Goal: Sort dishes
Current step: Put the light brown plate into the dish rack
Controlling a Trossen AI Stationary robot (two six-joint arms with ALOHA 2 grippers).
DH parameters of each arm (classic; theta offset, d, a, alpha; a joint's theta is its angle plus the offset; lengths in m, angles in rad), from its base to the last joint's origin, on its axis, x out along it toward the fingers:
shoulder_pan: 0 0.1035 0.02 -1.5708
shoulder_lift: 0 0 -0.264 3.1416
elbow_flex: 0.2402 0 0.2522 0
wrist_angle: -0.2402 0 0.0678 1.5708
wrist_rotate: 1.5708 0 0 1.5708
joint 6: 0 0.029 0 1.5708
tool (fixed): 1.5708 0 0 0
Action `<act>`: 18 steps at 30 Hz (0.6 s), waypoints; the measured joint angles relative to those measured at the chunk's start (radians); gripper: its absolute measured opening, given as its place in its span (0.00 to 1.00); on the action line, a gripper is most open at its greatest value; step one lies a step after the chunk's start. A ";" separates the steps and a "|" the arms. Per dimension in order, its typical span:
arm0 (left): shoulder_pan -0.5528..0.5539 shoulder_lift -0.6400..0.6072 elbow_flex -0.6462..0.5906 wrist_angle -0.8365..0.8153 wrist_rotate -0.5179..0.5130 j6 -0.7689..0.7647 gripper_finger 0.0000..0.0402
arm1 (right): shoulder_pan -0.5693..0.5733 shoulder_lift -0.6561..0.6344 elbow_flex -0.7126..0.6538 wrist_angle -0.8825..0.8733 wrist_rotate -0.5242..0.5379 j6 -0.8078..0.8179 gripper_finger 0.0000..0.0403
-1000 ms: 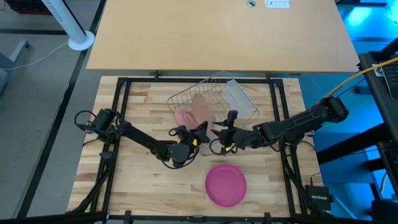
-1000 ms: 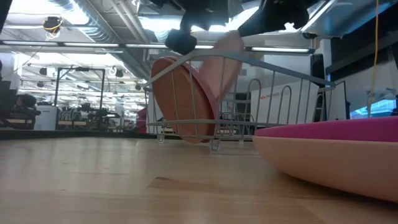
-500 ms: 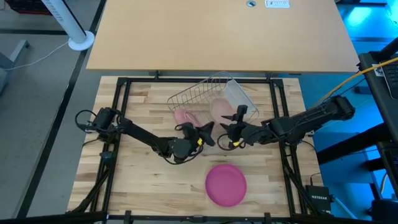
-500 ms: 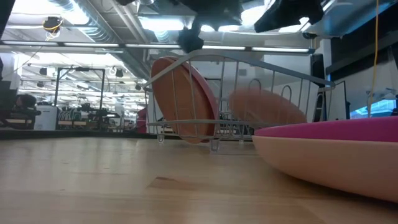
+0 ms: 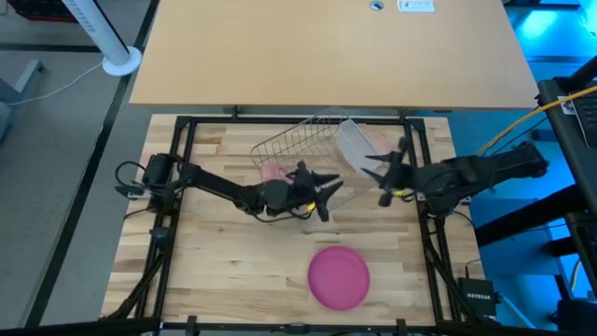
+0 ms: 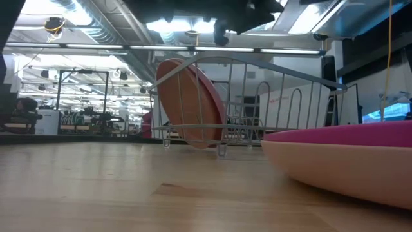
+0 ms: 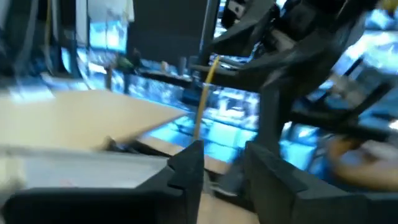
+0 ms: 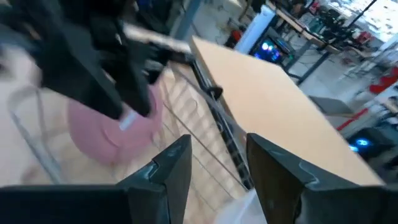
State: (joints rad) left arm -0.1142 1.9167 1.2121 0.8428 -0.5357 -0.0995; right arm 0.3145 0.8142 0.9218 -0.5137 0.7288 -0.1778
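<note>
Shows the left gripper (image 5: 324, 190) with fingers sprung apart and empty above the near edge of the wire rack (image 5: 294, 140), a second after being clamped on the tan plate there. Shows the right gripper (image 5: 381, 175) just beside the rack's right end, jaws likewise spread with nothing between them, pulled back towards its own side since half a second ago. Keeps the pale pinkish plate (image 5: 273, 172) standing on edge in the rack's left part, unmoved. Leaves the magenta plate (image 5: 339, 276) flat on the table (image 5: 215, 252), near the front edge and well apart from both arms. Cannot place the tan plate with certainty: no longer seen leaning in the rack's right part in the low view, as it was half a second ago; possibly the tan blur (image 7: 365, 155) beneath the right arm in the left wrist view. Suggests a release just made, with one dish racked, one of unsure resting place, and the magenta one probably next to be fetched.
</note>
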 joint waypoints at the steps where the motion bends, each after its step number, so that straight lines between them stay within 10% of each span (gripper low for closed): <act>1: 0.010 -0.009 0.000 -0.008 0.002 0.052 0.29 | 0.000 -0.025 0.000 -0.002 -0.021 0.016 0.39; 18: 0.040 -0.087 -0.002 -0.294 0.003 0.134 0.32 | -0.001 -0.122 0.000 -0.107 -0.101 0.080 0.39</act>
State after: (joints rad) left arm -0.0744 1.8301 1.2106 0.5486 -0.5326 0.0340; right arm 0.3138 0.6926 0.9222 -0.6206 0.6274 -0.0975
